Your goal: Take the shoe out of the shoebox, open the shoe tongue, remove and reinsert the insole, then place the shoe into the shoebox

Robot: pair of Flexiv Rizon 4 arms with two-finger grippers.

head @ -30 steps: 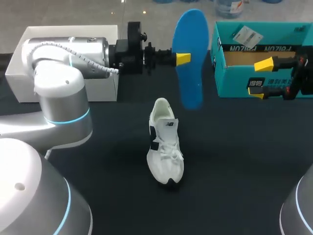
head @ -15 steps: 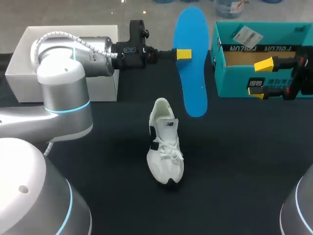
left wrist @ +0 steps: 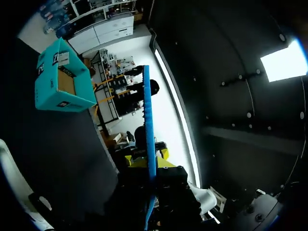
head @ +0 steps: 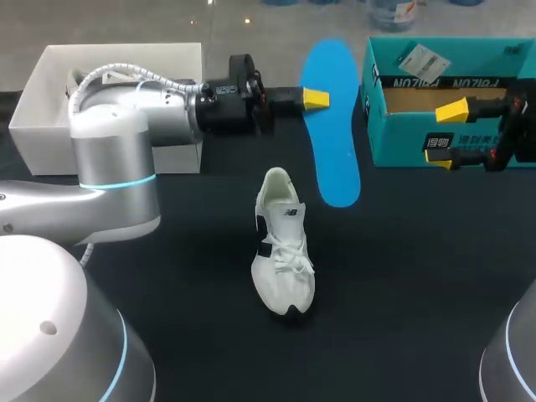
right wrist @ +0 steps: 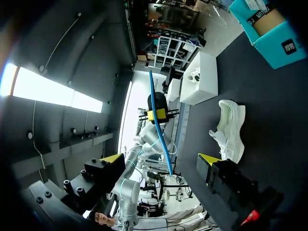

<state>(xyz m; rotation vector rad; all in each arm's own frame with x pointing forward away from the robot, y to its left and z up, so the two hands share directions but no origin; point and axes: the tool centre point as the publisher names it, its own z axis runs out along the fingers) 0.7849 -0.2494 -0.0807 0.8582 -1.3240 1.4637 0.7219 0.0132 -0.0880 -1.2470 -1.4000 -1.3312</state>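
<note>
The black tabletop (head: pixel 419 276) carries the teal shoebox (head: pixel 402 142), right by the right end effector (head: pixel 445 134), whose fingers are spread and empty. The white shoe (head: pixel 283 251) lies below the left end effector (head: pixel 316 99), the nearer one, and back toward the robot's base. Its long axis runs away from that end effector, heel opening closest and toe farthest. The blue insole (head: pixel 333 126), pinched by the left end effector, hangs roughly parallel, its lower end beside the heel.

Insole (head: pixel 332 126): smooth, matt blue, foam-like sheet. Shoe (head: pixel 282 243): white woven cloth upper with smoother leather-like panels and cloth laces. Shoebox (head: pixel 402 144): teal printed cardboard, bare brown card inside. White box (head: pixel 38 151): plain matt card. Table (head: pixel 419 268): black, matt, cloth-like cover. Left arm (head: pixel 113 159): glossy silver shell, matt black wrist, braided cable.
</note>
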